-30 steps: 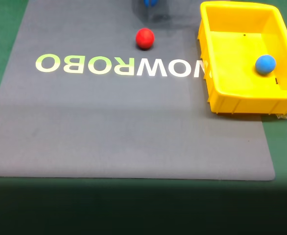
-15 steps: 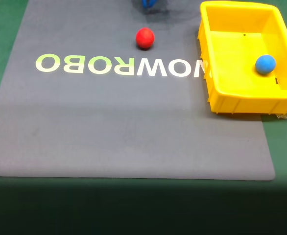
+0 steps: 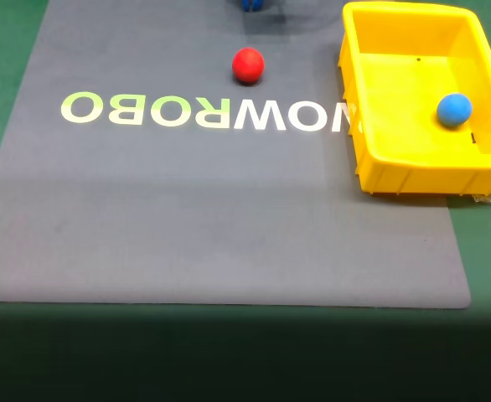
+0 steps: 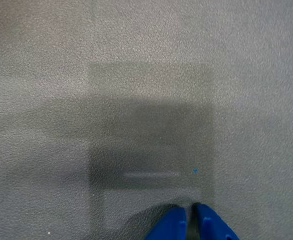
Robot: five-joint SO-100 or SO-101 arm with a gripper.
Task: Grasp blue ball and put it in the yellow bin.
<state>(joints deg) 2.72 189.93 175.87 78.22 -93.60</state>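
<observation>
Though lying dim along the bottom edge of the fixed view, green counter (image 3: 229,352) first, then grey mat (image 3: 229,218) filling the middle, printed with pale upside-down lettering (image 3: 204,111). Further up, right of frame: yellow bin (image 3: 413,176) sitting partly on the mat, with blue ball (image 3: 454,110) already resting inside on its floor, close to the right wall. Further still, upper centre: red ball (image 3: 248,65) alone on the mat, well apart from the bin. Right at the top edge, a scrap of blue claw (image 3: 254,3), cut off by the frame.

Seen from the wrist view: claw (image 4: 191,220) at the bottom edge, tips nearly together with only a thin slit between, gripping nothing, aimed at bare mat and its own shadow.

Judged from these pictures, task done, ball delivered. Risks from here small: a low sweep across the upper mat could knock the red ball rolling, being round and free; a swing toward the right could clip the bin rim and shift the tub, jolting the blue ball about inside, though sloped walls ought to keep it in.
</observation>
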